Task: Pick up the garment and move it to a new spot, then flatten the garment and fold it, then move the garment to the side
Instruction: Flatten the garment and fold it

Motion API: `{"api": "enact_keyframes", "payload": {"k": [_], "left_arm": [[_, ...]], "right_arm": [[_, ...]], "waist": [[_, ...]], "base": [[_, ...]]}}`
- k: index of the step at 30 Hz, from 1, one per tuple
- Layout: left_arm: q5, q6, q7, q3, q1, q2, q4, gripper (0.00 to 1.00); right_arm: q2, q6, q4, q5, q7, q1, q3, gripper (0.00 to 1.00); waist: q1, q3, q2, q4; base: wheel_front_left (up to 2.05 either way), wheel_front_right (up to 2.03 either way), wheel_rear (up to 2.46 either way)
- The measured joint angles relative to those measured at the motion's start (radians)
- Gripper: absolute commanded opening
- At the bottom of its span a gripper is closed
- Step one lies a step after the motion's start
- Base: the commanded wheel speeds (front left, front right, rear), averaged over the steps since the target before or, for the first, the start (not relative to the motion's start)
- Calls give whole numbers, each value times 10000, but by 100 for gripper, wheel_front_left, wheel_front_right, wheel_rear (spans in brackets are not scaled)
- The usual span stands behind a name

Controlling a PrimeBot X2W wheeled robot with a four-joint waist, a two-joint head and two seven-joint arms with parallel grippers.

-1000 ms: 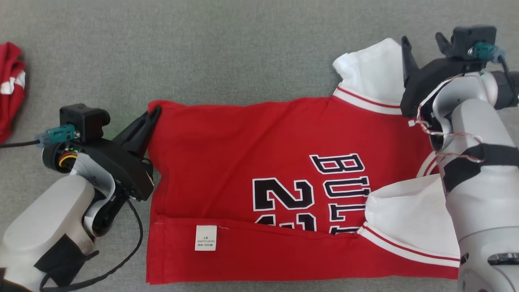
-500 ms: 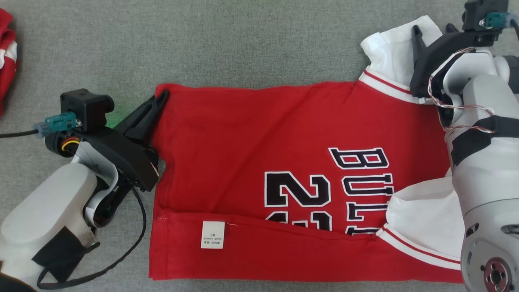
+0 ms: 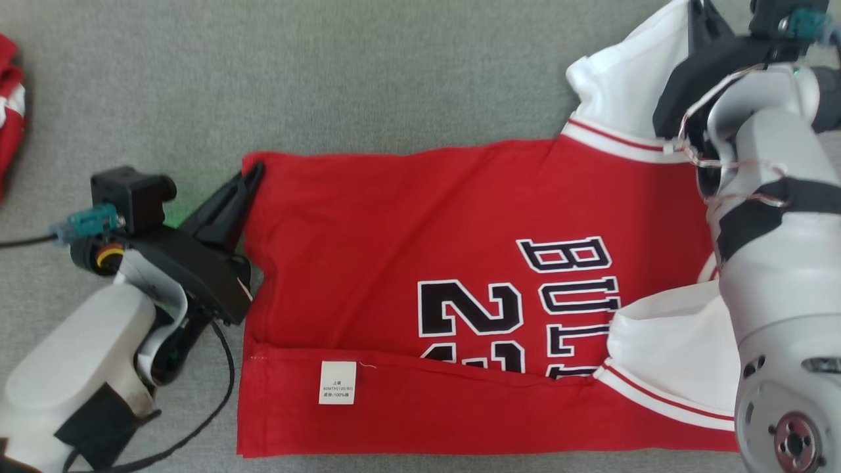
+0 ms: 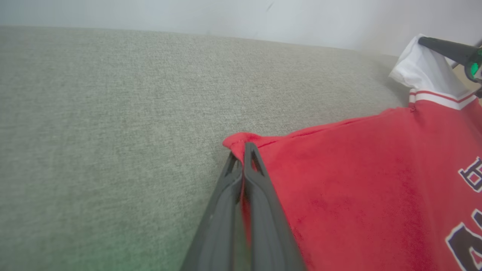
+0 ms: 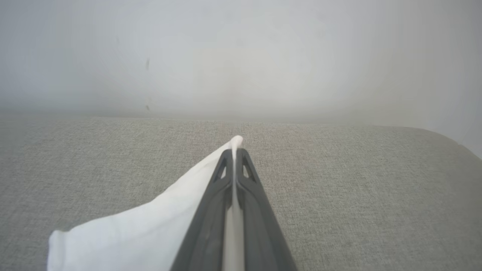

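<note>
- Soft red shirt (image 3: 407, 263) lies mostly flat on the coarse grey woven surface (image 3: 328, 79), its lower edge folded over.
- Left gripper (image 4: 241, 150) pinches its red corner.
- Right gripper (image 5: 235, 151) clamps the white sleeve (image 3: 617, 85).

You have open grey surface (image 3: 394, 79) ahead of both the left gripper (image 4: 241, 150) and right gripper (image 5: 235, 151) up to the wall (image 5: 241, 56), with the jersey (image 3: 427, 263) stretched between them.

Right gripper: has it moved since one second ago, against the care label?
Yes. The right gripper went up the head view, away from the care label, and shut on the white sleeve.
</note>
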Motion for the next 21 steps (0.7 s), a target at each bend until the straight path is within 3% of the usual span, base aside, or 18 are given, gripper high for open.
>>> {"api": "enact_keyframes", "payload": {"k": [7, 12, 14, 21], "left_arm": [[-192, 132, -295, -12, 637, -211, 255, 0], [-280, 222, -451, -77, 1164, -376, 399, 0], [-268, 263, -581, -111, 1450, -435, 441, 0], [-167, 378, -786, -107, 2010, -688, 646, 0]], "right_arm": [[-15, 0, 165, 1252, -1611, 1103, 796, 0], [-86, 0, -600, 2610, -2061, 2491, 1745, 0], [-159, 0, -1580, 3756, -2136, 3592, 2174, 0], [-798, 0, -4723, 5885, -2013, 6972, 2719, 0]], "waist": [[-1, -741, 0, -159], [-3, -1325, -1, -280], [-2, -1661, -1, -352], [-3, -2353, -1, -449]], "base": [[0, 0, 0], [0, 0, 0], [0, 0, 0], [0, 0, 0]]}}
